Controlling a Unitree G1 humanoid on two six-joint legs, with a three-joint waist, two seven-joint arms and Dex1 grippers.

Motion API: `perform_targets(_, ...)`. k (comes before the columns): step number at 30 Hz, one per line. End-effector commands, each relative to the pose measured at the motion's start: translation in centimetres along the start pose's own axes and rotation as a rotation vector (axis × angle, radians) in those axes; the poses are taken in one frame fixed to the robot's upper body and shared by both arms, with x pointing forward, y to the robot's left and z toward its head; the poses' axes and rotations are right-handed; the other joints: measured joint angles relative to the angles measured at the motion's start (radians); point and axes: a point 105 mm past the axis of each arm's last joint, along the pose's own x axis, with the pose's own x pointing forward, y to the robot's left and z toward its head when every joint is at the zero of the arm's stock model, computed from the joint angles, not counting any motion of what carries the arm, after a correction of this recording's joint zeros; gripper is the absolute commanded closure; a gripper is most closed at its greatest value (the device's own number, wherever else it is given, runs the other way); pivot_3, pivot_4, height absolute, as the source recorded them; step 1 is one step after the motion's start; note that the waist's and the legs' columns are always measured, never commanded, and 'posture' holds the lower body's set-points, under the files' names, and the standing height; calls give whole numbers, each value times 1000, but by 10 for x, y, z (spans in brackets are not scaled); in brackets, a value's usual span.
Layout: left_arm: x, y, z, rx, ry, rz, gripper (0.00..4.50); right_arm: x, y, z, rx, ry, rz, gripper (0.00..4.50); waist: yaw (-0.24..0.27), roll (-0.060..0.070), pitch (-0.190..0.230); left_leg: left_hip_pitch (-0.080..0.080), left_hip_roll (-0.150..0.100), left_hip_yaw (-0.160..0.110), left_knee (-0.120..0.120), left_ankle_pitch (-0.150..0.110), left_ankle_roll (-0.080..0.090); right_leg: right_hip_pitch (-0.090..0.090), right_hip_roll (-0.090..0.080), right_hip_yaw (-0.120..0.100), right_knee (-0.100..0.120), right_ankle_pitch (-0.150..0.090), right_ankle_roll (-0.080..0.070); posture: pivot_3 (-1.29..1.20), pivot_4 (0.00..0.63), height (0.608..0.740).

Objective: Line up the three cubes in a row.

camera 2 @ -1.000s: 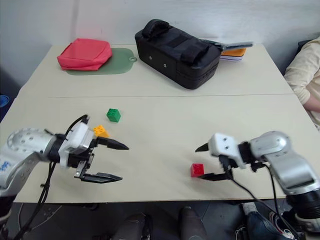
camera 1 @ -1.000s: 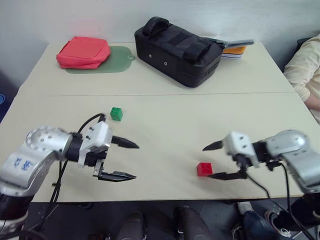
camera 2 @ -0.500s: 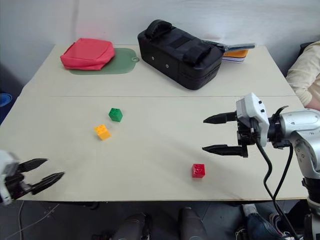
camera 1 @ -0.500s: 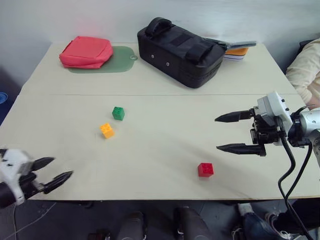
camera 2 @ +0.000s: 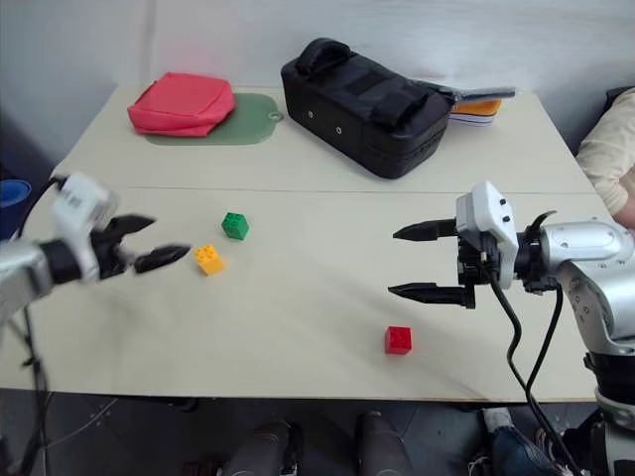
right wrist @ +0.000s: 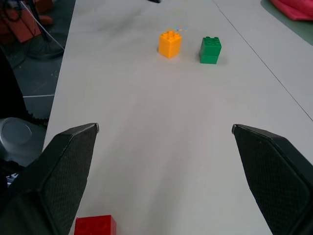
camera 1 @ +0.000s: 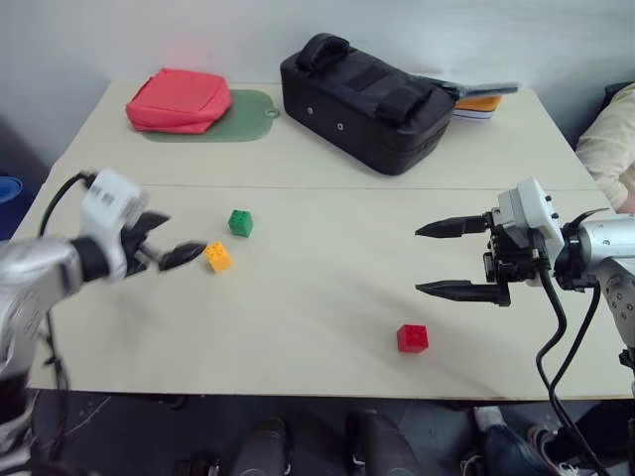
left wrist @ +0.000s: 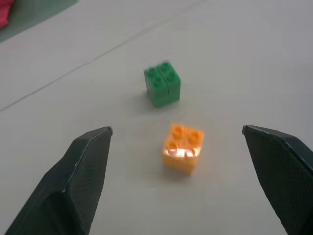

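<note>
Three cubes lie apart on the beige table (camera 1: 317, 297). The green cube (camera 1: 240, 222) and the yellow-orange cube (camera 1: 217, 257) sit close together at the left, the green one farther back. Alone near the front, right of the middle, is the red cube (camera 1: 412, 338). My left gripper (camera 1: 187, 232) is open just left of the yellow-orange cube (left wrist: 182, 148), pointing at it without touching. My right gripper (camera 1: 417, 260) is open and empty, hovering above the table behind and to the right of the red cube (right wrist: 95, 225), fingers pointing left.
A black bag (camera 1: 362, 99) stands at the back centre. A red pouch (camera 1: 179, 99) rests on a green mat (camera 1: 243, 117) at the back left. Flat orange and white items (camera 1: 478, 102) lie behind the bag. A person's sleeve (camera 1: 610, 139) shows at the right edge.
My left gripper swung out to the table's front-left corner, then rose and came forward to the yellow-orange cube. My right gripper lifted away from the red cube. The cubes stayed put.
</note>
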Motion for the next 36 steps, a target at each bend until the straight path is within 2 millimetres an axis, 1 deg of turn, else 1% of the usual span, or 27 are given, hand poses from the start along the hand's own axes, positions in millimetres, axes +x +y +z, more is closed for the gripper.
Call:
perform_targets(1,28,10,5,-81,104,60,0,3,0,10,-58,-23,-18,22,1,0,0,0,0,0,1,1,0,0,0,0,0,0,0,0,150,740)
perform_targets(2,35,10,8,-104,124,57,0,3,-1,10,-62,-23,-21,22,2,-1,0,-1,0,1,1,1,0,-1,1,0,1,0,0,0,150,740)
perform_targets(5,59,10,5,-105,224,78,0,6,-1,14,-72,-39,-26,22,1,-1,0,-1,0,2,1,2,0,-2,1,1,1,0,0,0,150,740)
perform_targets(8,77,14,8,-130,238,90,0,8,0,16,-78,-50,-29,22,3,-1,0,-2,0,3,2,2,1,-3,2,1,1,0,0,0,150,740)
perform_targets(11,92,9,10,-138,245,56,0,11,2,18,-85,-63,-32,22,4,-1,0,-5,0,2,4,2,0,-5,1,0,2,0,0,0,150,740)
perform_targets(14,104,3,8,-110,267,30,0,12,4,19,-87,-68,-33,22,5,-1,0,-11,0,2,10,2,1,-9,1,0,5,0,1,0,150,740)
perform_targets(16,111,4,6,-90,276,37,0,13,5,20,-90,-71,-33,22,6,-1,0,-12,0,1,12,2,1,-9,1,-1,6,1,1,0,150,740)
perform_targets(19,116,6,6,-93,284,45,0,14,5,21,-91,-74,-34,22,6,-2,1,-13,0,1,15,1,1,-9,1,-1,6,1,2,0,150,740)
perform_targets(22,122,4,4,-100,291,33,0,16,6,22,-98,-81,-36,22,7,-2,1,-13,0,1,15,1,2,-9,1,-1,6,1,2,0,150,740)
perform_targets(26,131,-7,3,-93,295,-30,0,17,9,23,-99,-90,-32,22,8,-2,1,-13,0,1,16,1,2,-9,1,-1,6,1,3,0,150,740)
perform_targets(29,133,-3,-4,-77,314,-9,587,18,12,23,-100,-89,-28,0,8,-2,1,-13,0,1,16,1,2,-9,1,-1,6,1,3,0,150,740)
perform_targets(32,135,-4,-7,-81,318,-11,1456,17,12,24,-100,-93,-32,0,6,-2,1,-13,0,1,16,1,2,-9,1,-1,7,1,3,0,150,740)
perform_targets(33,135,-4,-7,-80,317,-12,1871,17,12,24,-99,-94,-33,0,7,-2,1,-13,0,1,16,1,2,-9,1,-1,7,1,3,0,150,740)
perform_targets(36,137,-5,-4,-78,309,-12,2685,17,15,22,-95,-90,-29,0,8,-2,1,-13,0,1,16,1,2,-9,1,-1,7,1,3,0,150,740)
